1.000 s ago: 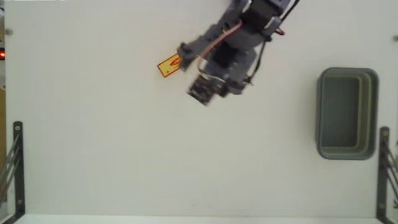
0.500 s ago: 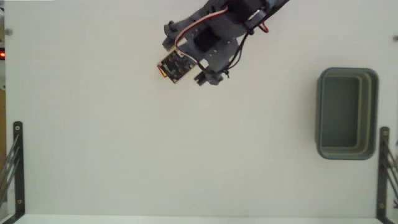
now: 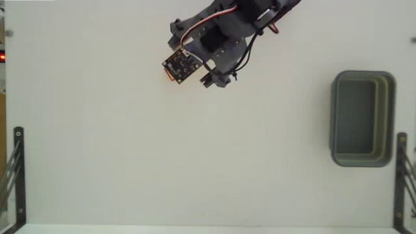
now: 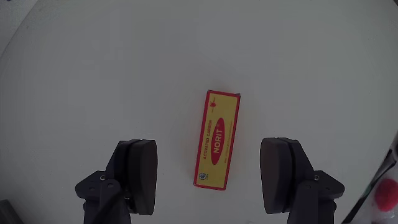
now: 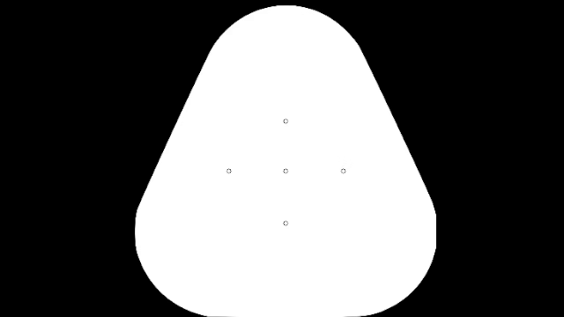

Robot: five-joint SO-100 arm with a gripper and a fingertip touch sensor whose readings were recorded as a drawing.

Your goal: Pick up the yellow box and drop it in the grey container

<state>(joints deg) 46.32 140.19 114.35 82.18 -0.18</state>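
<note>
Gripper: the gripper [image 4: 211, 171] is spread wide in the wrist view, its two dark fingers [image 4: 138, 174] at the bottom of the picture, nothing between them touching either pad.
Yellow box: the yellow box [image 4: 217, 139] lies flat on the white table [image 4: 93, 74], long side running away from the camera, in the gap between the fingers and apart from both; its red oval label reads NORIT.
Alignment: the box's long axis runs along the gap, so the jaws would close across its narrow width; it sits slightly nearer the right finger than the left one in this view.
Height: probably above the table and not yet down at box level, though the wrist view alone makes this hard to judge.
Arm from above: in the fixed view the arm [image 3: 227, 39] covers nearly all of the box, only a sliver of yellow [image 3: 168, 76] showing at its edge.
Grey container: the grey container [image 3: 363, 118] stands well apart at the right side of the fixed view, nothing visible inside it.
Step in hand: lining up over the box before the grasp.
Next move: lower until the pads flank the box's long sides, close on it, then lift and carry it across to the tub.
</note>
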